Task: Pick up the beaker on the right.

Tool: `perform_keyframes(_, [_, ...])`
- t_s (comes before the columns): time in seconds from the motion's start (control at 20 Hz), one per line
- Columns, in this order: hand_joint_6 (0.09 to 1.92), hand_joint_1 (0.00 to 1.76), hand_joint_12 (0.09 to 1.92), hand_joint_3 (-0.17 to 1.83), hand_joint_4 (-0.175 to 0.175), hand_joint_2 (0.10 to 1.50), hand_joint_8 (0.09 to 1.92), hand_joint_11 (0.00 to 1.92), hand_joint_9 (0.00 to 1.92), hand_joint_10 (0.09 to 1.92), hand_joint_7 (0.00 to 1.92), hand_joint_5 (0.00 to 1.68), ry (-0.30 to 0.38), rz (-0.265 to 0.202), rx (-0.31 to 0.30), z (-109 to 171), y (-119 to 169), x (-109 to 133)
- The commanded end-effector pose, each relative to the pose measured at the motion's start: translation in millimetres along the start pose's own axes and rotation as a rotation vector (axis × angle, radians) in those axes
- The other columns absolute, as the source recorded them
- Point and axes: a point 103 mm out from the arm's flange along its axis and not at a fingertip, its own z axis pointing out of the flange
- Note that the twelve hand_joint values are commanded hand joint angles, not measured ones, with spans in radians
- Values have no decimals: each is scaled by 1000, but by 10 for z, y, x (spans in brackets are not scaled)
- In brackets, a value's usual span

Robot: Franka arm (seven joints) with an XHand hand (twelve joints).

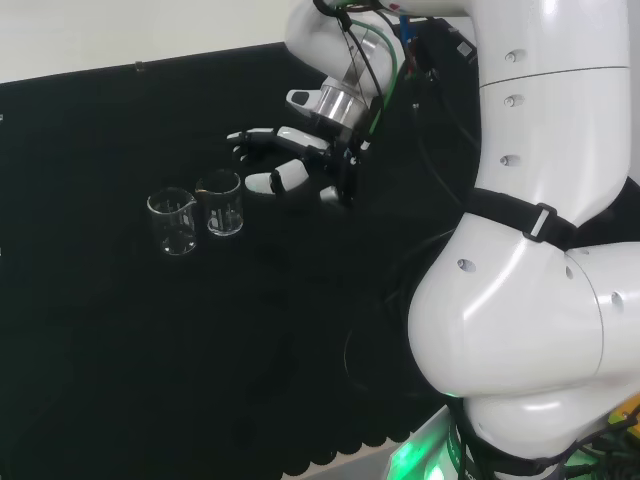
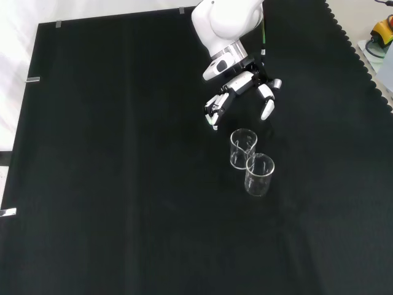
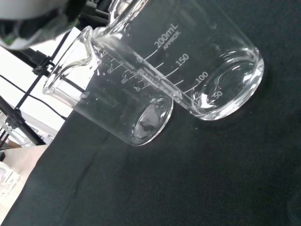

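Now the hand [image 1: 285,160] hovers with fingers spread apart, holding nothing, at two o'clock from the right beaker [image 1: 222,203] in the head view; the left beaker [image 1: 173,221] stands just beside it.

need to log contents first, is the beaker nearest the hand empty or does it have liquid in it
Empty, as far as the views show. The beaker nearest the hand stands upright on the cloth, and its glass looks clear to the bottom in the wrist view.
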Motion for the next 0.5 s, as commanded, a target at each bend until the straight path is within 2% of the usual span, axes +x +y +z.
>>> perform_keyframes(0.05, [87,797,1299,973,-71,331,651,0,377,644,276,329,5,-10,2,65,33,2])
perform_keyframes(0.2, [87,832,1293,982,-71,334,657,0,381,644,286,349,47,-16,-12,103,46,-20])
perform_keyframes(0.5, [87,862,1296,998,-71,327,662,0,388,642,298,367,55,-26,-20,161,72,-28])
